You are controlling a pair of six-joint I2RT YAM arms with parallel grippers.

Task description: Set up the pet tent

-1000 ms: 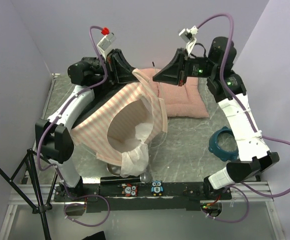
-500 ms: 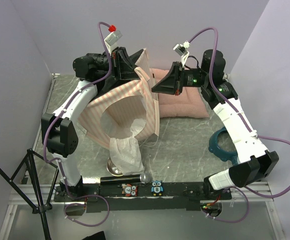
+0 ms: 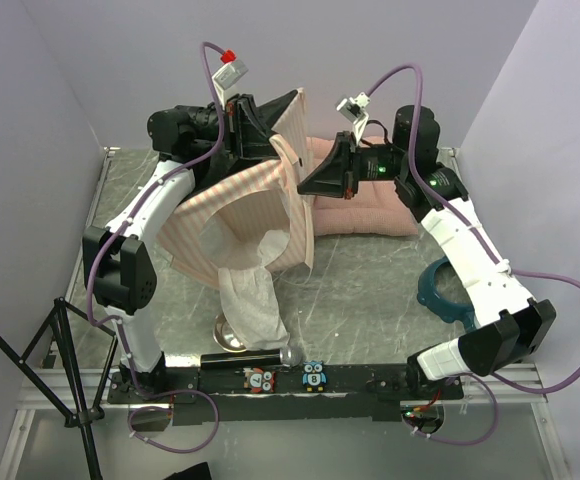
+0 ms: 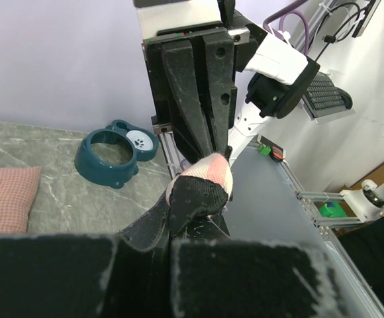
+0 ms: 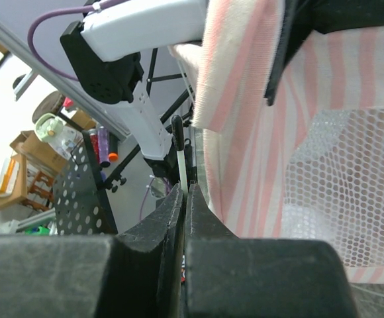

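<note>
The pet tent [image 3: 240, 215] is pink-and-white striped and hangs lifted over the table's left half. A white mesh panel [image 3: 255, 300] droops from its opening. My left gripper [image 3: 275, 150] is shut on the tent's upper corner; in the left wrist view [image 4: 170, 238] it pinches the black-and-striped fabric tip [image 4: 202, 182]. My right gripper [image 3: 303, 186] is just right of that corner, facing the left one. In the right wrist view [image 5: 184, 192] it is shut on a thin white pole [image 5: 181, 165] beside the striped fabric [image 5: 245, 132] and mesh [image 5: 337, 172].
A pink quilted cushion [image 3: 365, 205] lies at the back, behind the right gripper. A dark teal pet bowl [image 3: 448, 290] sits at the right, under the right forearm. A metal bowl [image 3: 232, 335] and a black cylinder [image 3: 245, 358] lie near the front edge. A tripod [image 3: 30, 370] stands at the left.
My left gripper has barely moved and still holds the tent corner. My right gripper has moved down.
</note>
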